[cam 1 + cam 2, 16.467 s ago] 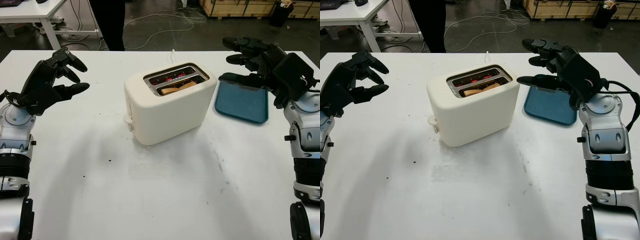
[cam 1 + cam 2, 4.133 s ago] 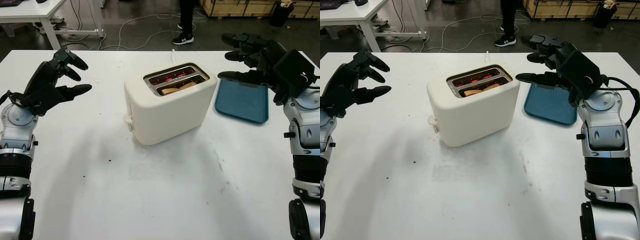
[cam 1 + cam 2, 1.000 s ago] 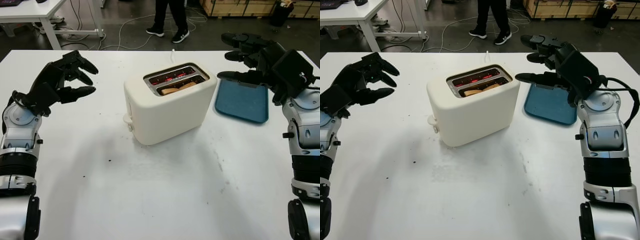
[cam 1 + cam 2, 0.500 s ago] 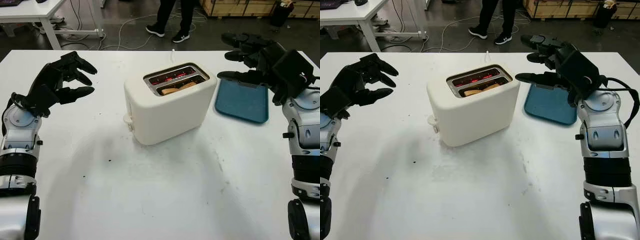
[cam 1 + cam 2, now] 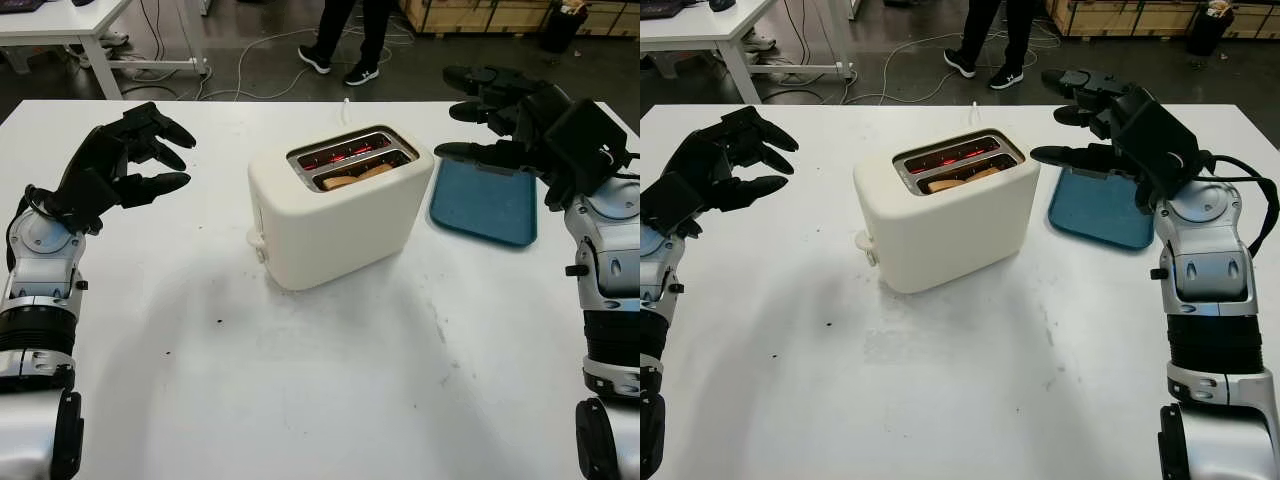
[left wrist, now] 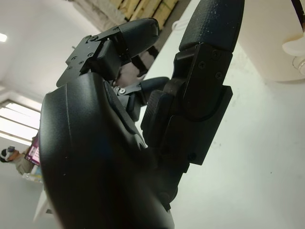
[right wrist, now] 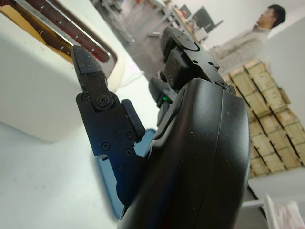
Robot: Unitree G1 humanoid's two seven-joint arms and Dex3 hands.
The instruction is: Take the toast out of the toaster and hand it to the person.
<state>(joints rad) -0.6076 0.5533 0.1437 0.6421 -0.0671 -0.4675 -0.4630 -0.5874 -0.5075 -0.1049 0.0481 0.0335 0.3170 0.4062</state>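
The toast [image 5: 358, 176] is seated in the near slot of the toaster [image 5: 340, 205], at mid-table [image 5: 330, 390]. The left hand [image 5: 120, 165] is held open and empty above bare table left of the toaster. The right hand [image 5: 520, 115] is open over the blue tray [image 5: 485, 205]. A person's legs [image 5: 350, 30] are seen beyond the far edge.

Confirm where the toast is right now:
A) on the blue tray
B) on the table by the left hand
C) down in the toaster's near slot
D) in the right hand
C: the toast sits low in the near slot of the toaster; both hands hold nothing.
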